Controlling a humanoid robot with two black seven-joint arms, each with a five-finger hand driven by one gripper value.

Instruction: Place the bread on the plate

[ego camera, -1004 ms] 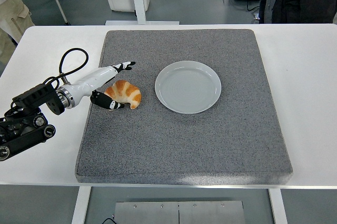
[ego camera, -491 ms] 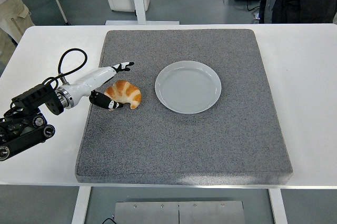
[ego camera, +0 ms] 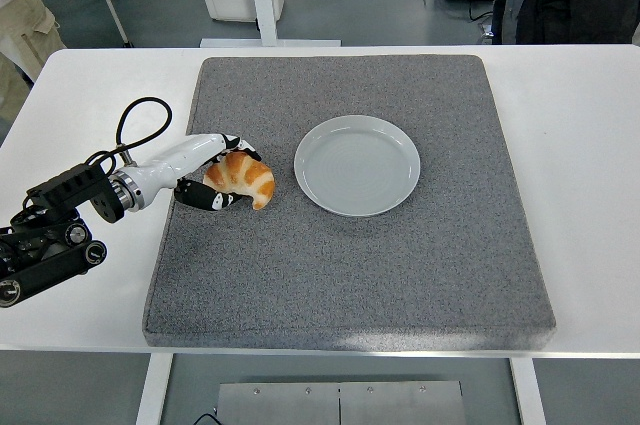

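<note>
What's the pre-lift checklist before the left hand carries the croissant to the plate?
1. Left hand closed on croissant: ok, fingers curl over its top and under its near side.
2. Grip firm enough to lift: cannot tell.
3. Croissant off the grey mat: not ok, it looks to rest on it.
4. Plate empty: ok.
5. Path from croissant right to plate clear: ok, only bare mat between.
6. Right arm out of the way: ok, not in view.

croissant's [ego camera: 241, 176] left end perhaps under hand [ego camera: 213, 171]
</note>
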